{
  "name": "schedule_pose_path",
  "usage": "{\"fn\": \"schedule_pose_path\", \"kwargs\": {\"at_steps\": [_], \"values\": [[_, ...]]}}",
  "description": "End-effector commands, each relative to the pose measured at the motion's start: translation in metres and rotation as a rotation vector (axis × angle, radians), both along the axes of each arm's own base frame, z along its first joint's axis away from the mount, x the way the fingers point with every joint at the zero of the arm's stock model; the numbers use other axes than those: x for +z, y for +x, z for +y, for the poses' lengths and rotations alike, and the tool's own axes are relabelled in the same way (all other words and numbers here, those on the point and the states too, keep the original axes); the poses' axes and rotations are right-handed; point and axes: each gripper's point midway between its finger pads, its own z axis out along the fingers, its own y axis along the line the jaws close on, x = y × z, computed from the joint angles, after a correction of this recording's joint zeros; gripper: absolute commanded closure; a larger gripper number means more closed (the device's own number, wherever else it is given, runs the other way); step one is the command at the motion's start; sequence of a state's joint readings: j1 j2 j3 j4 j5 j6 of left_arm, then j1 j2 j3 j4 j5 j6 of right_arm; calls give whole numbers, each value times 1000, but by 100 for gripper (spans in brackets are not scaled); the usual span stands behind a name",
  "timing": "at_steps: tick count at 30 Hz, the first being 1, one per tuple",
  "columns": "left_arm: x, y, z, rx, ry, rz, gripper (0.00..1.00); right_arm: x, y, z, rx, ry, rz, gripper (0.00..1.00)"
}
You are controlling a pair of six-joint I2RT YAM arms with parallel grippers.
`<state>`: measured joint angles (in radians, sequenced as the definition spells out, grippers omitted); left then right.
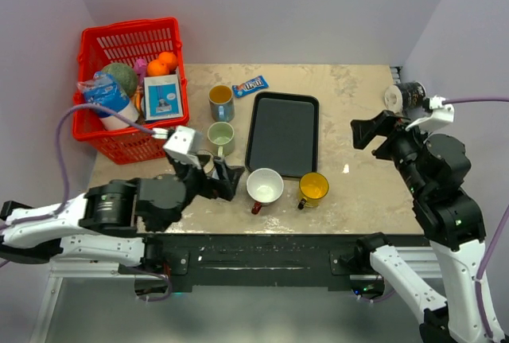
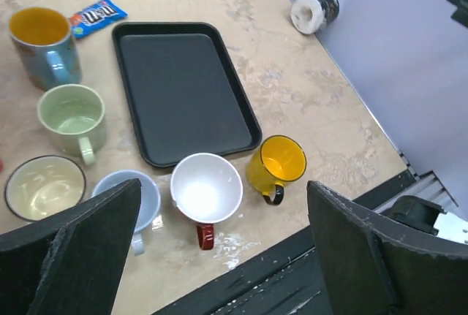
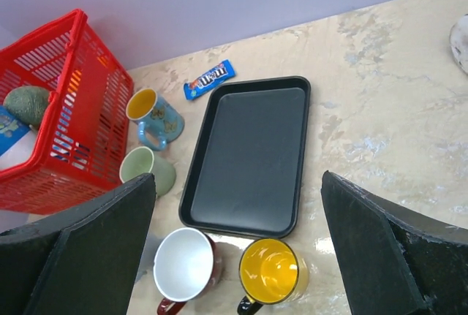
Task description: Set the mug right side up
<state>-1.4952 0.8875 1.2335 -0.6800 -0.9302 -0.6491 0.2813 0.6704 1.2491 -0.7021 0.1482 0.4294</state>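
Observation:
Every mug I see stands with its mouth up. A red mug with a white inside (image 1: 265, 186) (image 2: 205, 190) (image 3: 183, 264) and a yellow mug (image 1: 313, 188) (image 2: 278, 163) (image 3: 270, 271) stand at the tray's near edge. A light blue mug (image 2: 139, 196) and a dark-rimmed cream mug (image 2: 44, 187) sit by my left gripper (image 1: 228, 178) (image 2: 223, 256), which is open and empty just left of the red mug. My right gripper (image 1: 367, 132) (image 3: 234, 256) is open and empty, raised over the table's right side.
A black tray (image 1: 282, 132) lies mid-table. A green mug (image 1: 221, 136) and a blue mug with an orange inside (image 1: 221, 101) stand to its left, a candy packet (image 1: 250, 85) behind it. A red basket (image 1: 131, 88) is at far left, a tape roll (image 1: 404, 96) at far right.

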Motion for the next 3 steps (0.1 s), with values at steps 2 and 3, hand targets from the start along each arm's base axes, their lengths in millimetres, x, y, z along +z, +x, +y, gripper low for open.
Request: {"fn": "schedule_pose_path", "kwargs": {"at_steps": [2,3], "values": [[-3,7,45,97,19,-17,1,23,-16,-13,-39,6,-99,1],[-2,7,48,105,14,-19,1,22,-14,-13,-41,5,-92,1]]}}
